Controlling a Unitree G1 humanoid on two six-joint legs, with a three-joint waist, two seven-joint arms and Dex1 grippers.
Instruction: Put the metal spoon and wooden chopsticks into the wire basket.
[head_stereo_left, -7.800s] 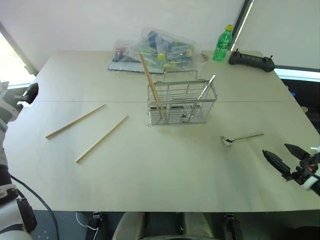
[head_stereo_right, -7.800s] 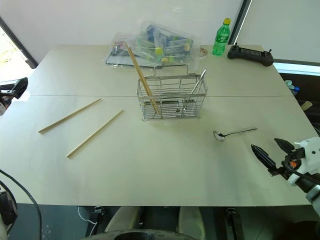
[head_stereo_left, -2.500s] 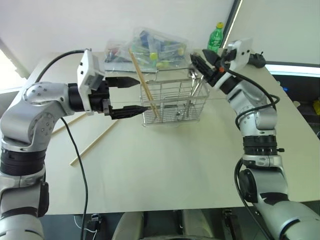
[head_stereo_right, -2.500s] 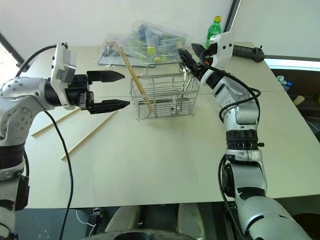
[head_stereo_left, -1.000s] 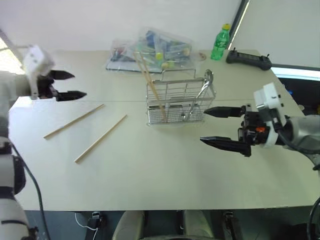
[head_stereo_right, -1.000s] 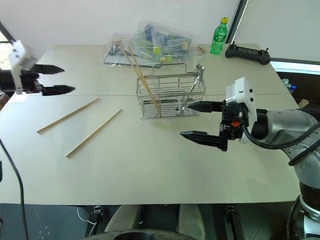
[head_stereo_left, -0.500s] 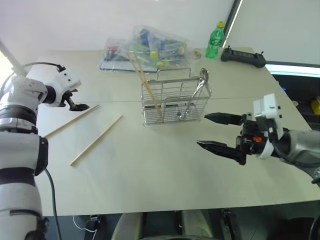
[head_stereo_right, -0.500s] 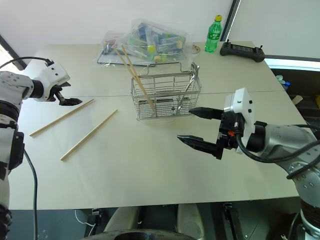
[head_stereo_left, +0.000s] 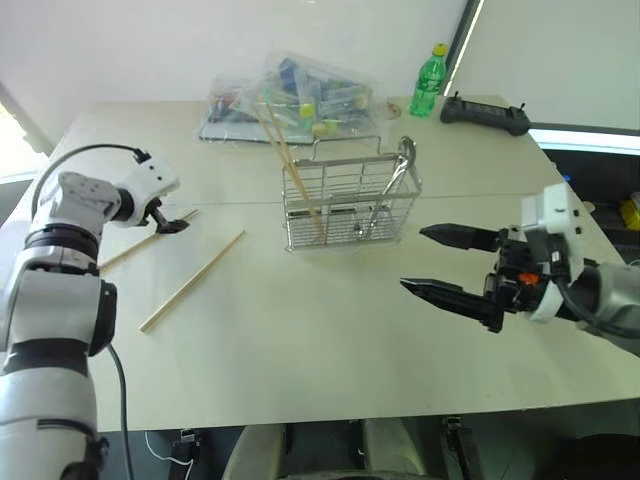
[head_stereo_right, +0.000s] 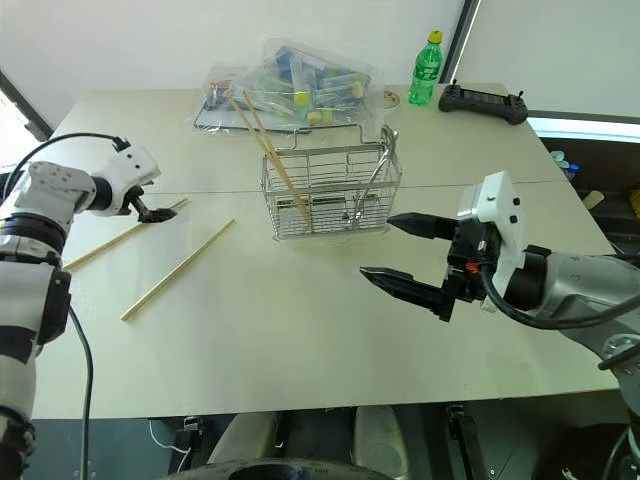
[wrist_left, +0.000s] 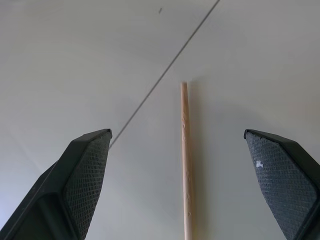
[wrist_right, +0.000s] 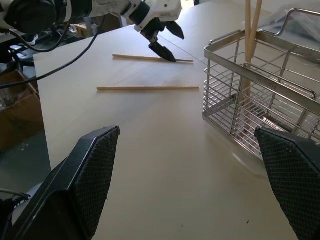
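Left gripper (wrist_left: 182, 150) fingers spread wide over one chopstick's (wrist_left: 185, 165) end, left of wire basket (head_stereo_left: 348, 205) | right gripper (head_stereo_left: 440, 262) wide, empty, right of basket | two wooden chopsticks (head_stereo_left: 290, 168) and metal spoon (head_stereo_left: 392, 180) inside basket | no readable writing

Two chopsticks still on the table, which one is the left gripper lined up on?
The farther chopstick, away from the wire basket: the left gripper straddles its end, open. The other chopstick lies untouched, nearer the table's front edge.

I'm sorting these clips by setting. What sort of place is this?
Probably a lab or office test room, not a home kitchen: a plain pale table against a bare wall, a black handheld controller by a green bottle, and cardboard boxes and cables beside the table.
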